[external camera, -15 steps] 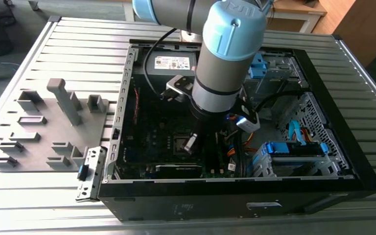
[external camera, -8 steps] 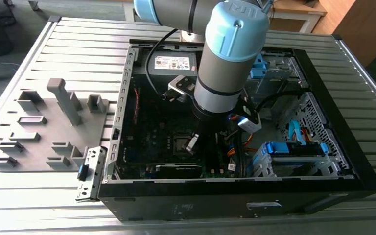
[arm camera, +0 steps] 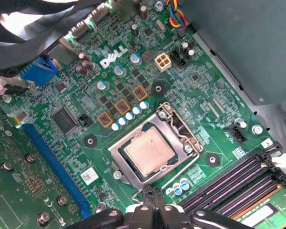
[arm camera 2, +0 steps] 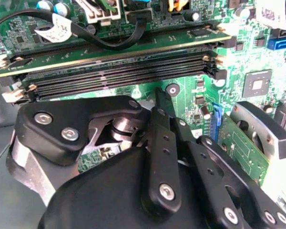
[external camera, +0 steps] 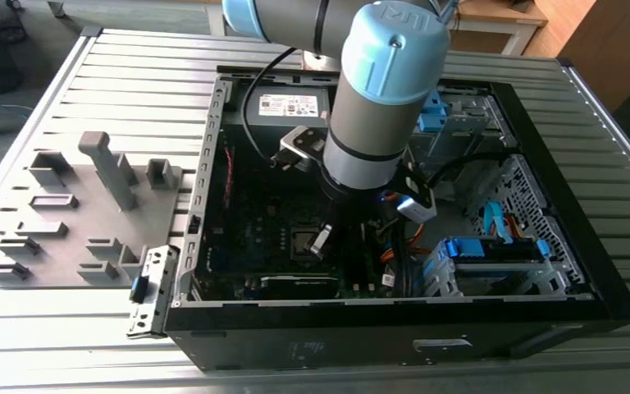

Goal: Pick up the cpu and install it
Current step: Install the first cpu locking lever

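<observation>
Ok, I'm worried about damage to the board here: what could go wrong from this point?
1. The cpu lies in the socket with the hand right beside it; a sideways nudge could skew it in its seat.
2. The memory slots lie close to the hand, so a drift might clip them.
3. A black cable loops by the arm inside the case; it may snag.

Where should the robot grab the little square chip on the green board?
Probably by two opposite thin edges of the cpu, coming straight down from above. It lies flat in the socket with the metal frame close around it, so its sides are barely reachable and only its flat top faces up.
</observation>
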Controlling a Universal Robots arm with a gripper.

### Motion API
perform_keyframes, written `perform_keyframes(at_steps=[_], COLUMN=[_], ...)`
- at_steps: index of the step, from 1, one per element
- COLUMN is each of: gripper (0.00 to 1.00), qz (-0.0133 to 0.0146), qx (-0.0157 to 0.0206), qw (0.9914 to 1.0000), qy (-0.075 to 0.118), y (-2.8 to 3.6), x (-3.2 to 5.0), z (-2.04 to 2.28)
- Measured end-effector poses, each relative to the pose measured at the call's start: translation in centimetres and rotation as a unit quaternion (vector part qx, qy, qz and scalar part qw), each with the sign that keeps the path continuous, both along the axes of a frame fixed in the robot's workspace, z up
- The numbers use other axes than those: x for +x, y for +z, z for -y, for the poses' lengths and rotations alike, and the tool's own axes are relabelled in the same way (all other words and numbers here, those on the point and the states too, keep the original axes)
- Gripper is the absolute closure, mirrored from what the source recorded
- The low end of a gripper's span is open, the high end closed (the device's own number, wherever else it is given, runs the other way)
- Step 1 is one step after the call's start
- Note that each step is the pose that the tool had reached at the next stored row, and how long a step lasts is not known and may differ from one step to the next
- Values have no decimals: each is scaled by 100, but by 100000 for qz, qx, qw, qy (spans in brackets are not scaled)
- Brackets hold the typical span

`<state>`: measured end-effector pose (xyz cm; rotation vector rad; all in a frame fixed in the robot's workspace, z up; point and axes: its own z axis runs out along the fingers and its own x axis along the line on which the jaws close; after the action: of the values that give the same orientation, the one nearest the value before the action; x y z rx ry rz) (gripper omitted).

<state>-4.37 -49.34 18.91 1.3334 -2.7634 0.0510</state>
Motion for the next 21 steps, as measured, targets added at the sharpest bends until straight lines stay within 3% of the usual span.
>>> perform_keyframes(at_steps=[6,12,21], gripper=[89,89,89], qz=[-15,-12,-62], qx=[783,952,2045], qw=[99996,99993,99975], qy=[-345,-659,-893], y=[-1,-5,15], x=[-14,15,16], z=[5,32,34])
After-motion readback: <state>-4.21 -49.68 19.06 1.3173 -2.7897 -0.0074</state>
